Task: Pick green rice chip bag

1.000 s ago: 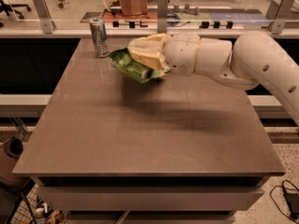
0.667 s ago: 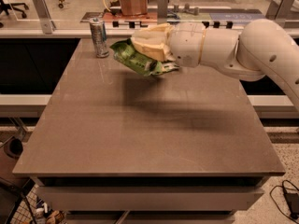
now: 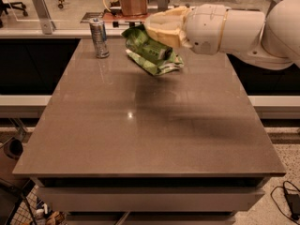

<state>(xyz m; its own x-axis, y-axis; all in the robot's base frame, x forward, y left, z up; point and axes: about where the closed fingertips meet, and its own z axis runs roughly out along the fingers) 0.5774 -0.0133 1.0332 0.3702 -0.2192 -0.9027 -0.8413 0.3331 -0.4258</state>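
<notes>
The green rice chip bag (image 3: 150,51) is bright green foil with pale print and hangs tilted in the air above the far part of the brown table (image 3: 150,125). My gripper (image 3: 161,29), with cream-coloured fingers on a white arm reaching in from the right, is shut on the bag's upper right part and holds it clear of the tabletop. The bag's shadow falls on the table below it.
A silver drink can (image 3: 99,37) stands upright at the far left of the table, left of the bag. Behind the table run a rail and a ledge with a brown paper bag (image 3: 133,1). The table's front edge is near me.
The gripper has lifted the green bag higher off the table and carried it slightly to the right, with the arm rising along with it. The can has not moved.
</notes>
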